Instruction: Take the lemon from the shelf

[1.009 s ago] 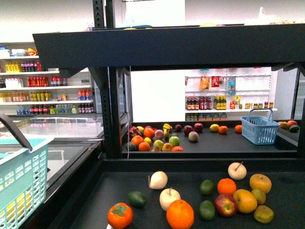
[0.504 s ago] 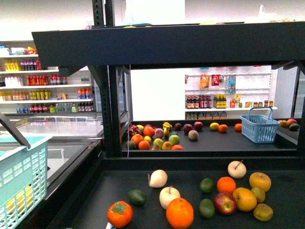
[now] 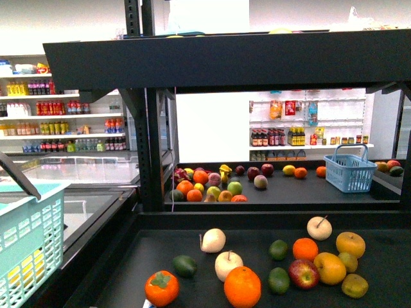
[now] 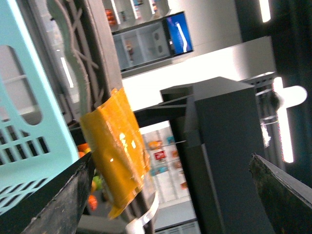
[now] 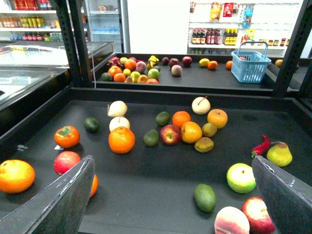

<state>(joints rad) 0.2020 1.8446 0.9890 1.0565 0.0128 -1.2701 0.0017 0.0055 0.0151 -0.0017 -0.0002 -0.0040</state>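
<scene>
Front view cuts off the teal plastic basket [image 3: 26, 244] at the left edge. On the near deck of the black metal shelf [image 3: 225, 61], the smooth yellow oval lemon [image 3: 330, 269] lies to the right, touching a red apple [image 3: 303, 274] and partly hiding a small olive fruit [image 3: 349, 261]. Wrist views show the left gripper [image 4: 170, 161] and right gripper [image 5: 171, 161] spread wide, holding nothing. White bottle shelves [image 3: 58, 122] line the far room.

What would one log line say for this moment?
stage: pre-grasp | left tool: open, beside teal basket | right tool: open, over shelf | fruit: none held
</scene>
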